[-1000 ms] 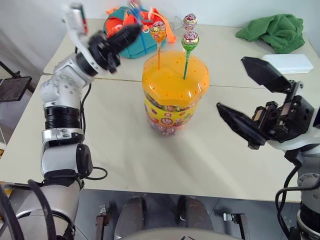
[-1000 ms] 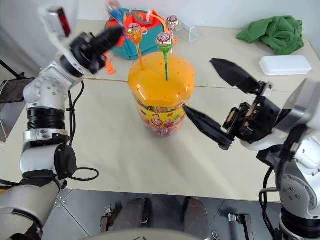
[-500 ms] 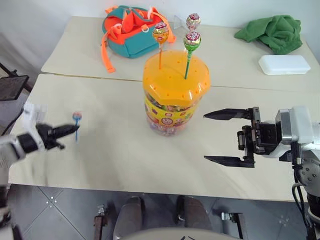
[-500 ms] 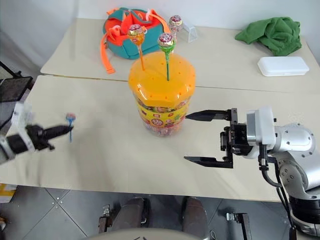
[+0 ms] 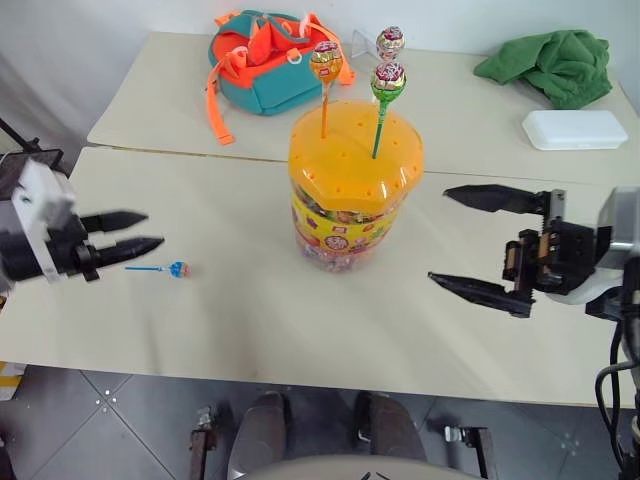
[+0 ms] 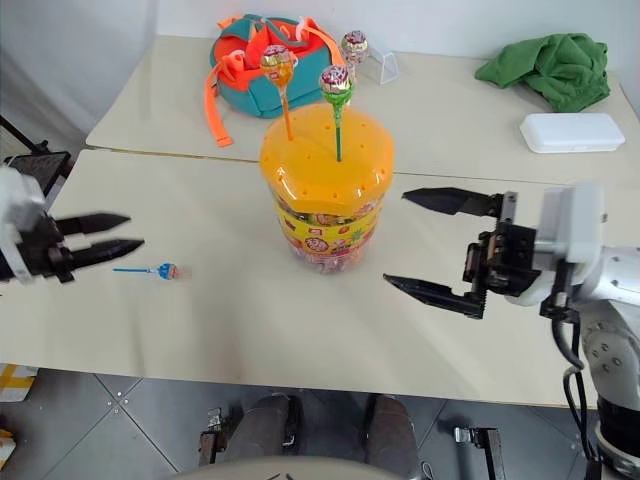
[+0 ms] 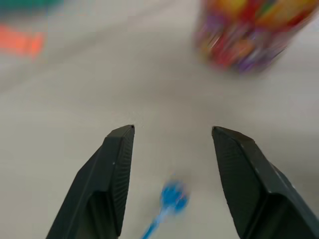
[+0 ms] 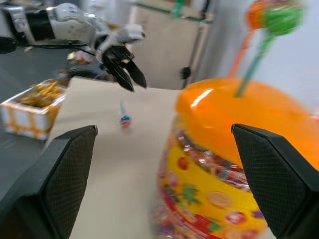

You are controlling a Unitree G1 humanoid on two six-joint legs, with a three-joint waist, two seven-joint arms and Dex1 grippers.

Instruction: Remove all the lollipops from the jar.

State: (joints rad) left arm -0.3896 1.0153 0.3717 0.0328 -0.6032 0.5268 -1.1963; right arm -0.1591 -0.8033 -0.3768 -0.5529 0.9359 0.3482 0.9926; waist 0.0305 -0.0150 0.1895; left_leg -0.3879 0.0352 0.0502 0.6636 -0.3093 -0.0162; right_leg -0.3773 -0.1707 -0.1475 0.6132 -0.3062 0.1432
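Note:
The jar (image 5: 352, 200), a clear tub with a holed orange lid, stands mid-table. Two lollipops rise from the lid, one on an orange stick (image 5: 325, 62) and one on a green stick (image 5: 389, 78). A pale lollipop (image 5: 390, 42) shows just behind them, its stick hidden. A blue lollipop (image 5: 178, 269) lies flat on the table at the left. My left gripper (image 5: 154, 228) hovers beside it, open and empty, with the candy (image 7: 173, 195) below its fingers. My right gripper (image 5: 438, 234) stands wide open to the right of the jar (image 8: 234, 149), holding nothing.
A teal-and-orange bag (image 5: 265, 70) lies on the back table, a green cloth (image 5: 545, 62) and a white box (image 5: 573, 128) at the back right. A seam runs between the two tables behind the jar. A small clear stand (image 6: 380, 65) sits behind the lollipops.
My left gripper swung from the jar's top down to the left with the blue lollipop, then opened; the lollipop now lies on the table. The right gripper turned and sank a little, still open.

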